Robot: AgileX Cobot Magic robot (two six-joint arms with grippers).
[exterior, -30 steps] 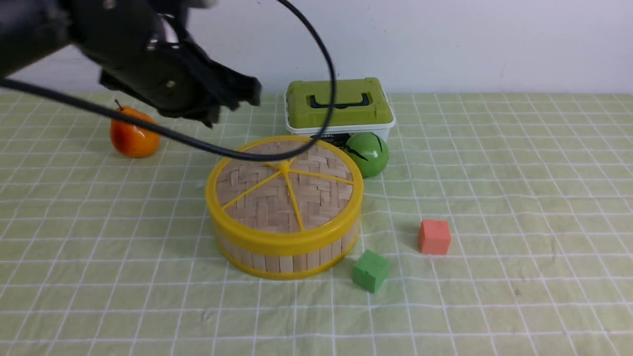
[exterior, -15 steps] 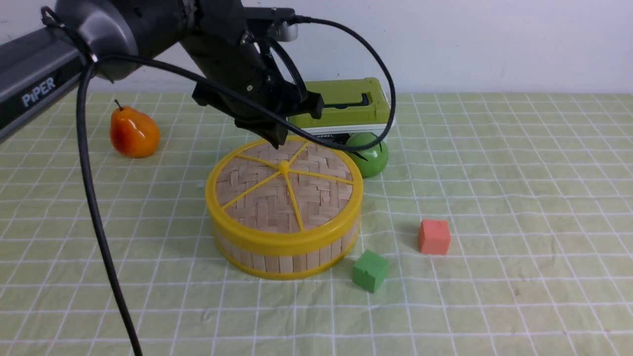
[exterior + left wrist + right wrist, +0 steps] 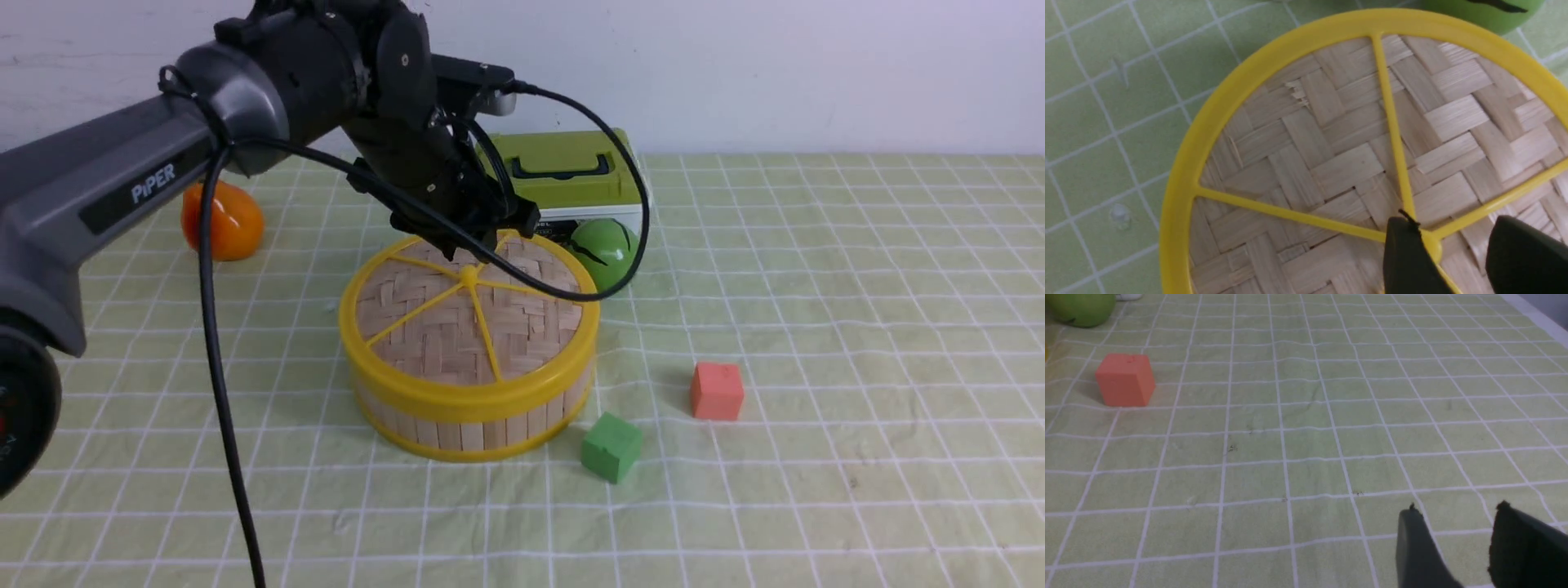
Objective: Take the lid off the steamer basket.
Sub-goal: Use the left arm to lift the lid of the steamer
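Nearest, in the right wrist view, the right jaws stood apart over a bare stretch of the worktop (image 3: 1257, 477), holding nothing and taking no part in this step.

Farther in, the green block (image 3: 612, 447) lay near the steamer basket (image 3: 472, 435), with the red block (image 3: 718, 392) a little deeper and to the right. Both seemed to be outside the job, though the green one sat close enough to be worth avoiding if the basket slid.

The lid (image 3: 433, 343) was on the basket, flat and fully seated, its spokes meeting at the small central knob (image 3: 469, 276). The left arm (image 3: 392, 90) reached in above its far half. The left jaws stood apart with nothing clamped between them; in the wrist view one of their fingers (image 3: 1408, 253) partly covered the knob. The step in hand looked like lining up for a grasp of that knob. The next move called for centring it between the fingers, lowering without pressing on the weave, closing, then lifting straight up. A shallow pinch could slip off so small a grip.

Beyond sat the green ball (image 3: 604, 249) and the green-topped box (image 3: 563, 167), which called for care in any sideways carry.
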